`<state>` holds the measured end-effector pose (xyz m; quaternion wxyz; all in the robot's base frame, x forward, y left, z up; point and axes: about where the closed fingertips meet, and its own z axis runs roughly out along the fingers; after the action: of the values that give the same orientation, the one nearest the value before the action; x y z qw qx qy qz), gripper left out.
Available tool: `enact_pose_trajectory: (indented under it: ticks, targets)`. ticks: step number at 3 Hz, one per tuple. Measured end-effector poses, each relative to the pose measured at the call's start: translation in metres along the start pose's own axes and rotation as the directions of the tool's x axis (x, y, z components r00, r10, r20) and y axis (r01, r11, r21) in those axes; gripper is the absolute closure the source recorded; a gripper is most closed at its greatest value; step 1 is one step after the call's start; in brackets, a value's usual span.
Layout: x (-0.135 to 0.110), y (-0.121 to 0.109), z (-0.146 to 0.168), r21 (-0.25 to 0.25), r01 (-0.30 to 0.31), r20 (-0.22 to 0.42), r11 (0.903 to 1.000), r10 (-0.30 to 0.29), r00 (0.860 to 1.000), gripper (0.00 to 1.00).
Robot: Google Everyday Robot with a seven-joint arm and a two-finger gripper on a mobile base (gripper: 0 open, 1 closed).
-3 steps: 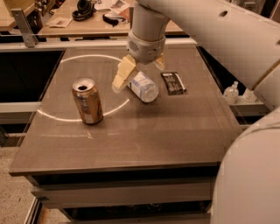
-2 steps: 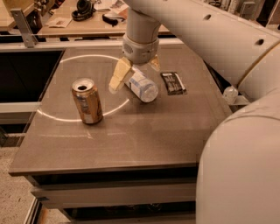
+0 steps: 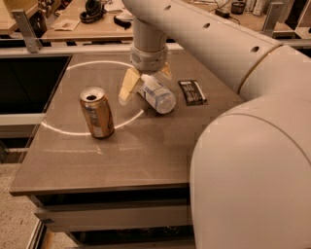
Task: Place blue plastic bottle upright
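The blue plastic bottle (image 3: 158, 94) lies on its side on the brown table (image 3: 121, 151), its base towards me and its cap end hidden under the gripper. My gripper (image 3: 146, 80) hangs from the white arm directly over the bottle's far end, its two yellowish fingers (image 3: 128, 83) spread to either side of the bottle. The fingers are open and do not clamp the bottle.
A gold-brown soda can (image 3: 97, 112) stands upright left of the bottle. A dark flat packet (image 3: 192, 92) lies right of it. The arm's big white body (image 3: 252, 160) fills the right foreground. A cluttered workbench (image 3: 87, 14) stands behind the table.
The arm has shifted slightly left and lower over the bottle. The bottle, can and packet have not moved.
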<state>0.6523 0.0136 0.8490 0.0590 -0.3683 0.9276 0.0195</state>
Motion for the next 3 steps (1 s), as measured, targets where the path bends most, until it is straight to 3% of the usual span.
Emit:
enact_pose_trajectory:
  ticks: [1, 3]
  targets:
    - [-0.008, -0.005, 0.011, 0.013, 0.009, -0.016, 0.9999, -0.009, 1.0, 0.18]
    - [-0.005, -0.003, 0.024, 0.018, 0.043, -0.065, 0.9989, -0.042, 0.997, 0.65]
